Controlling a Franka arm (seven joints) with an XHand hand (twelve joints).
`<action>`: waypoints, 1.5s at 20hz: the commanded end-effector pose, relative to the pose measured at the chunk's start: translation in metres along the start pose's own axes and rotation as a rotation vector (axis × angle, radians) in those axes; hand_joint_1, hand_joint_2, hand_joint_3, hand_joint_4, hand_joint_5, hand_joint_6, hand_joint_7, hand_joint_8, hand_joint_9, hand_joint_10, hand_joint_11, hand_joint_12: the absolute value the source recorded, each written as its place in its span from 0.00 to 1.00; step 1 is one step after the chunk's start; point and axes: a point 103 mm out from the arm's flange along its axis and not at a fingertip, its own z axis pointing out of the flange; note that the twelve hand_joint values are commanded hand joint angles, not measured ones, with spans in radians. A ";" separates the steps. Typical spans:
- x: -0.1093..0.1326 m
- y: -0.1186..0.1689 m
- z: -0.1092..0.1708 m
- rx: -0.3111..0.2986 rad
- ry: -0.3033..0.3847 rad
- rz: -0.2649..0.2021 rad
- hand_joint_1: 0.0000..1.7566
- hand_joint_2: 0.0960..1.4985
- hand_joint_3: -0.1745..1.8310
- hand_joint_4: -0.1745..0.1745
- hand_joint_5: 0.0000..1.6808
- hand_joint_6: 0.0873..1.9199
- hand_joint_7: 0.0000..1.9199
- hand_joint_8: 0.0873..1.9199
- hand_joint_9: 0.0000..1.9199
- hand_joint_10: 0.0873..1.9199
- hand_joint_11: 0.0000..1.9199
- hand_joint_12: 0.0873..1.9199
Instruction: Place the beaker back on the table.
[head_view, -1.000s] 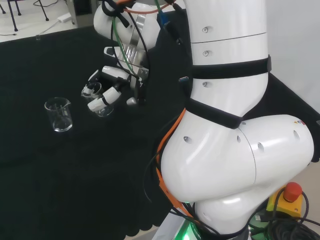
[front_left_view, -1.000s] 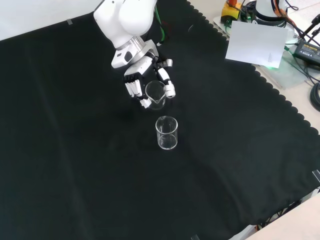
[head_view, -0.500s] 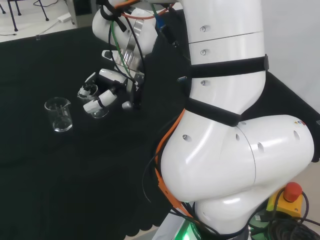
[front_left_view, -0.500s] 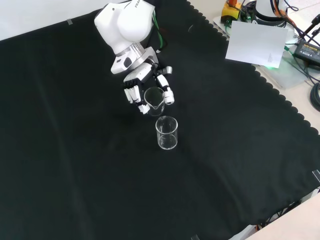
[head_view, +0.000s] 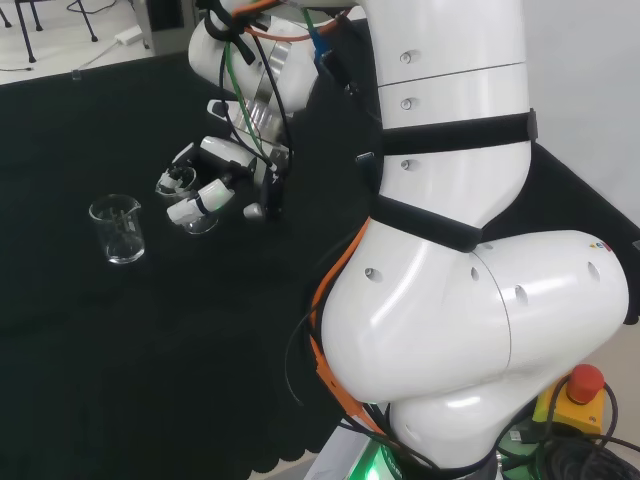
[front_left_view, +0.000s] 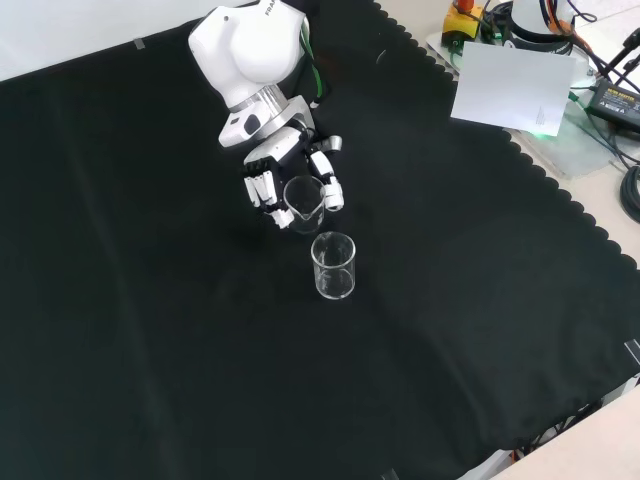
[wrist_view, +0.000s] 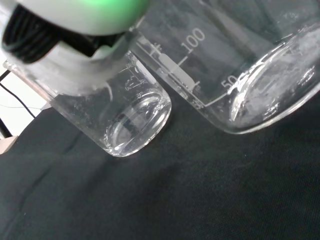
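Above the black cloth (front_left_view: 150, 300), the hand (front_left_view: 285, 185) is clamped around a beaker (front_left_view: 302, 200). Second beaker (front_left_view: 333, 266) stands just beside it.

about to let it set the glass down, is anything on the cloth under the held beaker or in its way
Nothing visible blocks it. The hand holds the beaker over bare black cloth. The only nearby item is a second beaker, standing just in front of it in the front view, to its left in the head view, with a gap between them.

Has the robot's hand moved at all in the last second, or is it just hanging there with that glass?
Yes. In the front view the hand, curled round its beaker, has come slightly down the view, toward the standing beaker, which stayed put.
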 end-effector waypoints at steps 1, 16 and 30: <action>-0.005 0.000 0.003 -0.028 0.006 0.007 0.67 0.37 0.38 0.98 0.90 0.05 0.86 0.00 0.83 0.00 0.60 0.44; -0.024 -0.009 0.004 -0.069 0.000 0.049 0.67 0.37 0.39 0.94 0.91 0.04 0.83 0.00 0.81 0.00 0.60 0.44; -0.033 -0.015 0.009 -0.071 0.001 0.084 0.67 0.38 0.37 0.82 0.91 0.03 0.82 0.00 0.81 0.00 0.59 0.45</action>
